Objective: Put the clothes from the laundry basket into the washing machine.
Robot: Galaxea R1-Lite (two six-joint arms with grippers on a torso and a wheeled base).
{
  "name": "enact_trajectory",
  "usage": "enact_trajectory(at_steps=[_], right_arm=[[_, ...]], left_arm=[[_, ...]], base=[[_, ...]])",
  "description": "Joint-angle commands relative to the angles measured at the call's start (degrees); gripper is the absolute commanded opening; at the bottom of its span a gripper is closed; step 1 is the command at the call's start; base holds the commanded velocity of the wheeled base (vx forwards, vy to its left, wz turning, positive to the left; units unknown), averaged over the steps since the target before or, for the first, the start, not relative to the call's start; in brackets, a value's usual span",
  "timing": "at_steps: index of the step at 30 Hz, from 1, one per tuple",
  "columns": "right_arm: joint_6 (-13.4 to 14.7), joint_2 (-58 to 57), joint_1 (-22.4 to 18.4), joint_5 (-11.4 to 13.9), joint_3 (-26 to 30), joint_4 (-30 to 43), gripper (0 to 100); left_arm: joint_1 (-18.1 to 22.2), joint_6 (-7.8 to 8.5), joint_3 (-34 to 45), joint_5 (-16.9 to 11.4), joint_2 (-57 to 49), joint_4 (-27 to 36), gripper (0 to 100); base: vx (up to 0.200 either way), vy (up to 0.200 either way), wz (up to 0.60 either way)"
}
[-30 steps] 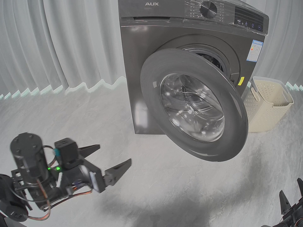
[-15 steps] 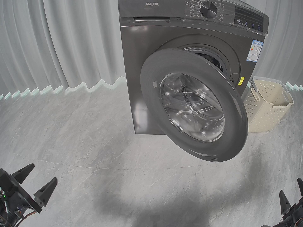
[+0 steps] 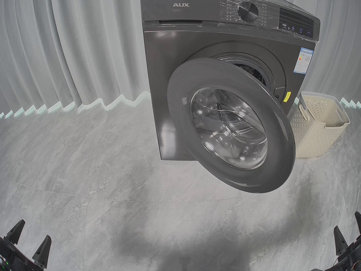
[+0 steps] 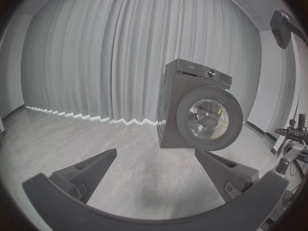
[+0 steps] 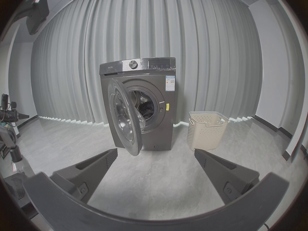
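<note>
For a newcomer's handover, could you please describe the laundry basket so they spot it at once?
Find the grey washing machine before the curtain. On the floor just right of it stands the laundry basket: cream, perforated plastic, the only pale container.

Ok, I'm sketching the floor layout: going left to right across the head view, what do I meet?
Left gripper, low at the edge → washing machine with its door open → laundry basket → right gripper, low at the edge.
</note>
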Motion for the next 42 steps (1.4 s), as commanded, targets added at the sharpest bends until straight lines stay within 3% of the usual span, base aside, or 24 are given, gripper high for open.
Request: enact_trajectory(at_steps=[1,3,5,7,8,10,12,14,16,19,26,37,42], right_arm=[[0.5,-0.9,0.0,0.4,-3.9,-3.9,100],[0.8,3.1,1.1,1.2,-10.1,-4.0,100],[0.8,7.5,2.8,3.1,-10.2,-3.7,100],[0.8,9.9,3.6,3.9,-10.1,-3.7,100],[0.8,14.4,5.4,5.0,-10.2,-4.1,100],[1.0,19.8,8.6,6.1,-11.5,-4.6,100],[1.1,24.7,11.5,6.8,-13.3,-5.4,100],[1.3,28.3,13.0,7.3,-14.3,-5.9,100],[1.7,35.1,15.6,8.4,-16.1,-8.8,100],[2.5,42.6,17.0,10.1,-17.3,-13.1,100],[8.5,57.7,16.5,9.5,-19.9,-22.9,100],[9.1,71.6,12.5,7.3,-27.3,-24.0,100],[9.1,76.7,10.2,2.7,-30.4,-24.4,100]], left_arm=[[2.3,-0.39,1.0,-0.4,-5.0,0.3,100],[7.4,0.93,1.0,-2.5,-7.8,1.9,100],[7.4,1.80,1.0,-3.9,-8.0,2.3,100],[7.4,1.45,1.0,-3.8,-8.0,2.7,100],[7.4,-0.48,1.0,-3.8,-8.0,3.3,100],[7.4,-1.80,1.0,-2.1,-8.3,3.3,100],[7.2,-0.57,1.0,1.4,-8.3,3.6,100],[7.0,0.93,1.0,2.7,-8.4,3.8,100],[6.6,4.26,1.0,1.2,-9.9,6.7,100],[6.5,5.14,1.0,-0.6,-9.9,7.1,100],[6.5,5.14,1.0,-0.6,-9.9,6.9,100],[6.5,5.41,1.0,-0.6,-9.9,7.0,100],[6.5,5.32,1.0,-0.6,-9.9,7.0,100]], base=[[0.000,0.000,0.00],[0.000,0.000,0.00],[0.000,0.000,0.00],[0.000,0.000,0.00],[0.000,0.000,0.00],[0.000,0.000,0.00],[0.000,0.000,0.00],[0.000,0.000,0.00],[0.000,0.000,0.00],[0.000,0.000,0.00],[0.000,0.000,0.00],[0.000,0.000,0.00],[0.000,0.000,0.00]])
